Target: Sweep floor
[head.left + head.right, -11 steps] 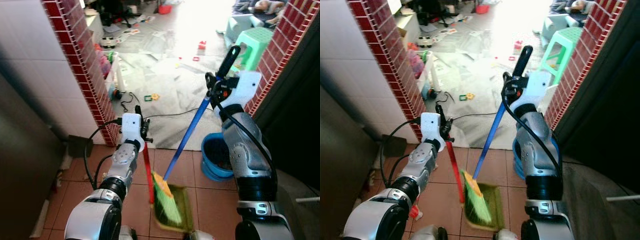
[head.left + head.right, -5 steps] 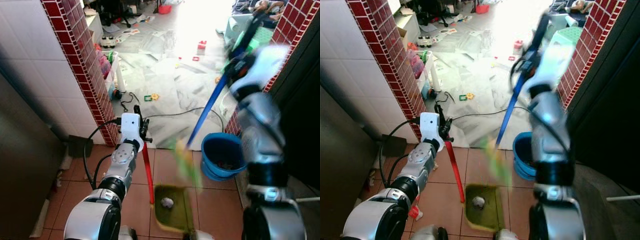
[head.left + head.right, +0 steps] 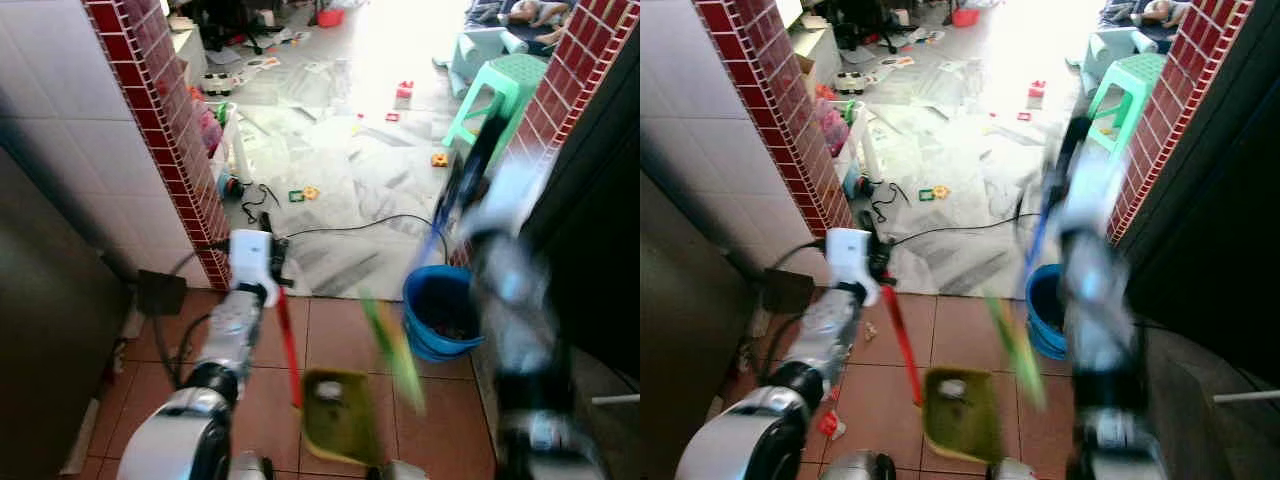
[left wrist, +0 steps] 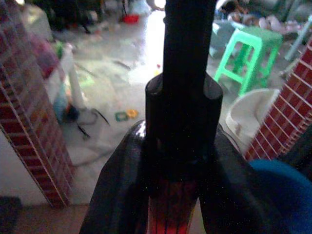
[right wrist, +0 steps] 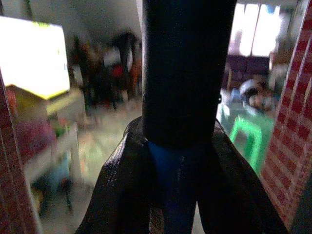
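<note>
Here, low in the centre of the left eye view, a green dustpan (image 3: 338, 416) is seen lying on the terracotta floor (image 3: 150, 380), with a small pale scrap in it. Its red handle (image 3: 287, 340) rises up and to the left into the left gripper (image 3: 272, 262), which is clamped around it; in the left wrist view the red shaft is gripped between the two black fingers (image 4: 117, 195).

To the right of centre, the broom (image 3: 395, 350) is caught in heavy blur (its green and yellow head is smeared into a streak just above and right of the dustpan). Its blue handle (image 3: 438, 232) runs up to the right gripper (image 3: 470, 175), which is closed on it; in the right wrist view the blue shaft is pinched between the fingers (image 5: 119, 195).

A blue bucket (image 3: 440, 310) is set at the right, just beside the broom head, near the foot of a red brick pillar (image 3: 560, 100). A second brick pillar (image 3: 165, 130) stands at the upper left. Beyond, on the pale floor in the upper part of the frame, a green stool (image 3: 505, 85), scattered toys and a black cable (image 3: 340, 228) are seen.
</note>
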